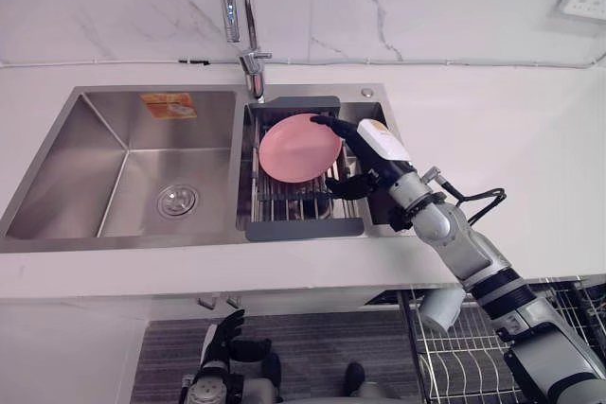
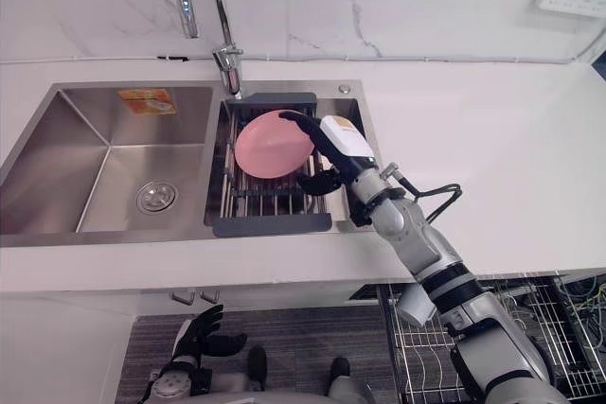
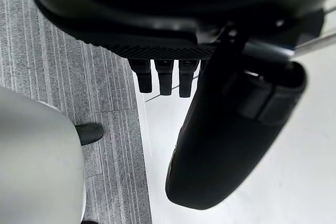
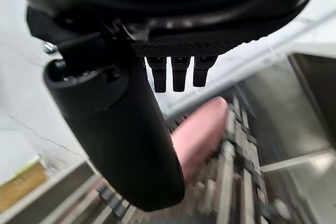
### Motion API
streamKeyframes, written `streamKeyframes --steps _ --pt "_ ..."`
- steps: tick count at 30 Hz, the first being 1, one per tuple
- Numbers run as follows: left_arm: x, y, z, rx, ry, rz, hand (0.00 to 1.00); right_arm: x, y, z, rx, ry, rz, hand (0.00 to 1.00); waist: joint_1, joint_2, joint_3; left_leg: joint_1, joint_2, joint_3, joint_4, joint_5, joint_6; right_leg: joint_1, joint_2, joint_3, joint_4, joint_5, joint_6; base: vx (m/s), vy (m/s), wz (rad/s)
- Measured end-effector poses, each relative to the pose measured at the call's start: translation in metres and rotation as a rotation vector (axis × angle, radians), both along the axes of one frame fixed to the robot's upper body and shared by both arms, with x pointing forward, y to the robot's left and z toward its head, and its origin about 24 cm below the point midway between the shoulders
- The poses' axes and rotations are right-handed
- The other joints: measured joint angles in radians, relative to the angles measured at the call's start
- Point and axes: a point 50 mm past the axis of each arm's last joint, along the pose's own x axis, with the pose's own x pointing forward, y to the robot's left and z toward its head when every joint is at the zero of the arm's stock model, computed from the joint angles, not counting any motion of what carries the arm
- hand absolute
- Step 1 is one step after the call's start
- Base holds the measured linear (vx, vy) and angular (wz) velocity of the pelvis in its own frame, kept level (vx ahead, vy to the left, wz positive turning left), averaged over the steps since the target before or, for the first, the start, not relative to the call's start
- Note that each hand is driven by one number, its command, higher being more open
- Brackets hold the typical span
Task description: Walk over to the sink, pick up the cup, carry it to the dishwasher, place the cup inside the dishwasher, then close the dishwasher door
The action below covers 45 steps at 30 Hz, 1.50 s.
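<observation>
A pink plate [image 1: 295, 149] leans in a dark wire rack [image 1: 294, 203] set in the sink's right basin; a white cup is in the pulled-out dishwasher rack. My right hand [image 1: 374, 153] hovers at the plate's right rim, fingers straight over its upper edge and thumb spread below, open and gripping nothing. In the right wrist view the plate [image 4: 202, 129] lies just past the straight fingers [image 4: 178, 74]. Whether the fingers touch it I cannot tell. My left hand [image 1: 222, 338] hangs low in front of the counter, above the floor, fingers relaxed and open.
The steel left basin [image 1: 142, 177] has a drain [image 1: 177, 201] and an orange sticker [image 1: 169, 104]. A chrome faucet [image 1: 241, 16] rises behind the sink. A pulled-out dishwasher rack [image 1: 454, 347] shows below the white counter [image 1: 492, 130] at the right.
</observation>
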Motion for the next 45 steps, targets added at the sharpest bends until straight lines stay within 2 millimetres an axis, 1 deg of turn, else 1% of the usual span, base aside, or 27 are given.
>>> streamKeyframes --steps 2,8,12,14,16,20,24,26,33,34,38,41,43,44,45 --pt "0.000 0.000 0.000 0.000 -0.002 0.000 0.90 0.000 0.001 -0.008 -0.010 0.030 -0.004 0.90 0.000 0.000 0.002 -0.001 0.000 -0.002 0.002 0.000 0.000 0.000 0.000 0.000 0.000 0.000 0.000 0.01 0.001 0.03" --pt "0.004 0.000 0.003 0.002 -0.025 -0.003 0.90 0.005 0.006 -0.001 -0.051 -0.008 0.009 0.90 -0.002 -0.001 0.030 -0.004 -0.001 -0.003 0.009 0.000 0.000 0.000 -0.001 0.002 0.001 0.000 0.000 -0.03 0.002 0.00" --pt "0.005 0.000 0.004 0.003 -0.031 -0.005 0.90 0.005 0.012 -0.006 -0.101 -0.009 0.023 0.90 0.004 -0.002 0.032 -0.011 -0.001 -0.007 0.015 -0.001 -0.001 -0.004 -0.002 0.002 0.004 -0.007 -0.001 -0.04 0.002 0.03" --pt "0.009 0.000 0.006 0.003 -0.046 -0.007 0.90 0.006 0.019 -0.008 -0.112 -0.023 0.024 0.90 0.006 -0.002 0.052 -0.015 0.002 -0.009 0.021 -0.001 -0.001 -0.011 -0.003 0.002 0.021 -0.018 -0.003 -0.04 -0.008 0.02" --pt "0.011 0.000 0.006 0.005 -0.051 -0.006 0.90 0.010 0.023 -0.004 -0.154 -0.049 0.030 0.90 0.014 -0.003 0.056 -0.024 0.007 -0.010 0.024 -0.001 -0.001 -0.021 -0.002 0.002 0.028 -0.019 -0.004 -0.04 -0.019 0.01" --pt "0.012 0.000 0.007 0.004 -0.055 0.000 0.90 0.016 0.031 0.003 -0.168 -0.071 0.044 0.90 0.022 -0.005 0.057 -0.038 0.008 -0.012 0.029 -0.001 -0.002 -0.033 -0.001 0.001 0.033 -0.019 -0.004 0.00 0.000 0.00" --pt "0.018 0.002 0.010 0.002 -0.080 0.008 0.90 0.026 0.040 0.018 -0.170 -0.111 0.051 0.90 0.026 -0.012 0.092 -0.049 0.009 -0.025 0.041 -0.001 -0.002 -0.032 -0.001 -0.012 0.034 -0.019 -0.004 -0.01 -0.008 0.08" --pt "0.019 0.002 0.011 -0.004 -0.082 0.016 0.90 0.027 0.040 0.022 -0.194 -0.124 0.062 0.90 0.026 -0.016 0.094 -0.052 0.011 -0.031 0.042 -0.001 -0.003 -0.032 0.001 -0.016 0.034 -0.019 -0.005 -0.01 -0.012 0.10" --pt "0.019 0.002 0.011 -0.005 -0.087 0.015 0.90 0.035 0.040 0.027 -0.225 -0.134 0.047 0.90 0.026 -0.015 0.095 -0.071 0.020 -0.055 0.050 0.002 -0.014 -0.034 0.015 -0.038 0.034 -0.027 -0.018 -0.03 -0.027 0.08" --pt "0.020 0.002 0.011 -0.006 -0.088 0.016 0.90 0.037 0.039 0.028 -0.231 -0.134 0.042 0.30 0.026 -0.015 0.096 -0.075 0.025 -0.063 0.049 0.005 -0.019 -0.036 0.020 -0.046 0.036 -0.029 -0.022 -0.04 -0.037 0.14" --pt "0.021 0.003 0.012 -0.011 -0.093 0.027 0.90 0.040 0.043 0.031 -0.258 -0.138 0.054 0.30 0.031 -0.013 0.102 -0.087 0.043 -0.070 0.048 0.015 -0.033 -0.053 0.037 -0.051 0.052 -0.037 -0.038 -0.06 -0.073 0.03" --pt "0.025 0.002 0.013 -0.011 -0.103 0.019 0.90 0.040 0.046 0.032 -0.245 -0.160 0.055 0.30 0.032 -0.006 0.119 -0.092 0.060 -0.081 0.046 0.020 -0.041 -0.057 0.052 -0.061 0.057 -0.041 -0.046 -0.05 -0.079 0.05" --pt "0.030 -0.001 0.015 -0.015 -0.114 0.007 0.90 0.047 0.050 0.048 -0.238 -0.218 0.035 0.30 0.048 0.006 0.129 -0.103 0.070 -0.090 0.036 0.032 -0.047 -0.075 0.059 -0.070 0.068 -0.046 -0.053 -0.04 -0.069 0.10" --pt "0.030 -0.002 0.015 -0.017 -0.115 0.008 0.90 0.047 0.050 0.050 -0.241 -0.228 0.040 0.30 0.054 0.006 0.130 -0.105 0.072 -0.091 0.031 0.035 -0.048 -0.080 0.060 -0.072 0.071 -0.046 -0.056 -0.01 -0.066 0.09" --pt "0.031 -0.002 0.015 -0.017 -0.118 0.010 0.90 0.047 0.051 0.052 -0.254 -0.241 0.042 0.30 0.060 0.006 0.130 -0.104 0.077 -0.093 0.025 0.042 -0.057 -0.082 0.064 -0.075 0.077 -0.045 -0.064 0.01 -0.062 0.06"
